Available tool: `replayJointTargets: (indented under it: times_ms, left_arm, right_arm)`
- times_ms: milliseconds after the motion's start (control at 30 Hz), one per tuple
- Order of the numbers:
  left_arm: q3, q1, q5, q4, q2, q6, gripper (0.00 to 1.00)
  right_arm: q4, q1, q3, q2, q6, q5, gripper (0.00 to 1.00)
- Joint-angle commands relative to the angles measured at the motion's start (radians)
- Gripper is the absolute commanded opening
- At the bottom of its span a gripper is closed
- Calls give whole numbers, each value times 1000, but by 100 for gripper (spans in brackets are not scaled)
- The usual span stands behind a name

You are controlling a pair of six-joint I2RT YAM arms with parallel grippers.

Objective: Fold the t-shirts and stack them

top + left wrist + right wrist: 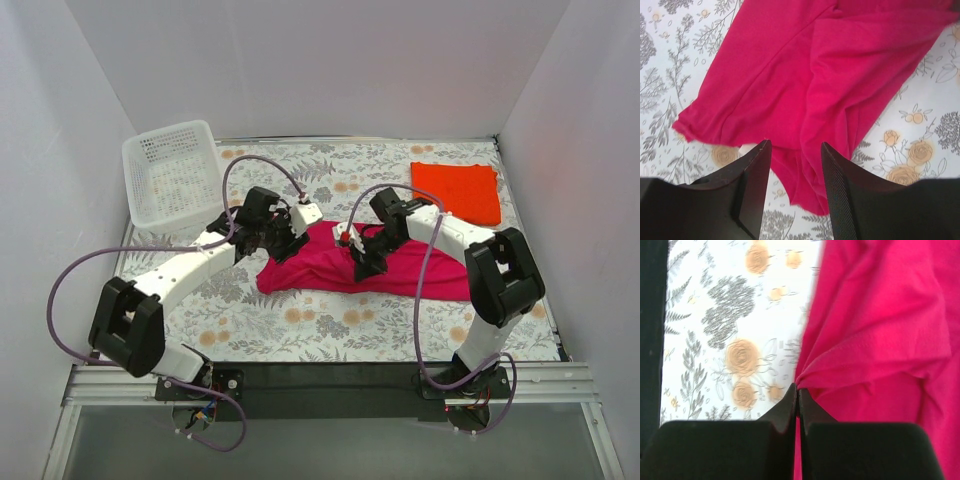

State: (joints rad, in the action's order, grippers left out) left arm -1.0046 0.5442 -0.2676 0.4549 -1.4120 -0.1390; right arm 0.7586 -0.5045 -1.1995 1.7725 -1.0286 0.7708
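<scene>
A table [300, 330] covered in a pale floral print fills the floor of the white-walled enclosure. The magenta t-shirt [320, 265] lies spread and rumpled across its middle, unfolded, with its wider part running toward the right and one narrower end bunched at the left. At the far left corner stands the white perforated basket [175, 180], well apart from both shirts. The orange-red t-shirt [457, 190] sits folded into a flat rectangle at the far right, near the magenta one but not touching it. The left arm [180, 270] reaches in from the near left edge and the right arm [455, 232] bends in from the near right, both meeting over the magenta cloth. The left gripper [795, 145] hangs above the shirt's left end with its jaws parted and a clear gap between them; a ragged hem and a fold of cloth show through the gap, and nothing is clamped. The right gripper [796, 389] has its jaws pressed together on the shirt's edge, where creases in the cloth fan out from the pinched spot beside the bare floral surface.
</scene>
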Motion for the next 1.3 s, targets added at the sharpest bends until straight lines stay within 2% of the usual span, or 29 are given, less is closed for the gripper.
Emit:
replayJointTargets:
  times_ms: [0, 133, 367, 633, 967, 1267]
  left_arm:
    - [-69, -9, -96, -58, -56, -5, 42]
    - [-103, -10, -154, -94, -126, -1, 42]
    - [-173, -23, -356, -94, -272, 13, 41]
    - [-244, -20, -512, -130, -409, -53, 39]
    - [-261, 3, -573, -168, -502, -111, 39]
    - [-250, 23, -552, -167, -530, -120, 36]
  right_arm:
    - [41, -43, 66, -79, -155, -48, 1]
    - [48, -68, 110, -99, -198, -57, 1]
    - [45, -71, 143, -79, -208, -47, 1]
    - [38, -71, 137, -48, -200, -5, 2]
    - [25, -72, 135, -41, -189, 12, 2]
    - [21, -72, 133, -38, -186, 19, 2]
